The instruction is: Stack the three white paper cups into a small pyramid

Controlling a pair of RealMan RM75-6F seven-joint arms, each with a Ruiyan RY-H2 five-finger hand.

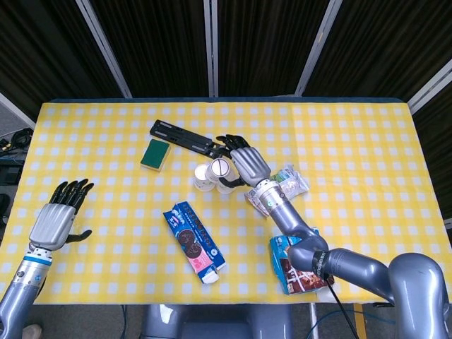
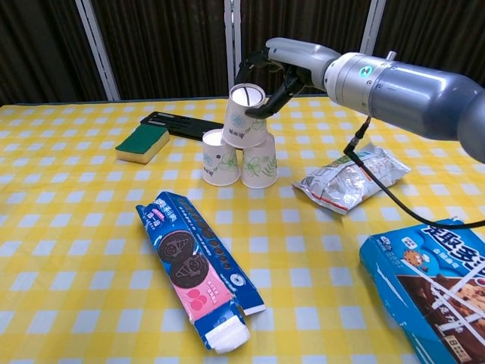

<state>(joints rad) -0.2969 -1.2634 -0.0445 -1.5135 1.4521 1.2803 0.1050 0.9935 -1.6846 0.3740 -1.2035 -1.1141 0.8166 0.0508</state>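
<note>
Two white paper cups with green print stand upside down side by side, the left cup (image 2: 220, 158) (image 1: 203, 176) and the right cup (image 2: 259, 161) (image 1: 228, 186). A third cup (image 2: 244, 118) (image 1: 221, 168) sits upside down on top of them, over the gap and slightly tilted. My right hand (image 2: 277, 70) (image 1: 247, 163) reaches in from the right and holds this top cup, fingers over its upper rim and thumb against its side. My left hand (image 1: 54, 222) hovers open near the table's left edge, far from the cups.
A green sponge (image 2: 142, 142) and a black holder (image 2: 182, 124) lie behind the cups. A blue cookie pack (image 2: 195, 266) lies in front, a silver snack bag (image 2: 352, 176) to the right, and a blue box (image 2: 428, 277) at the front right.
</note>
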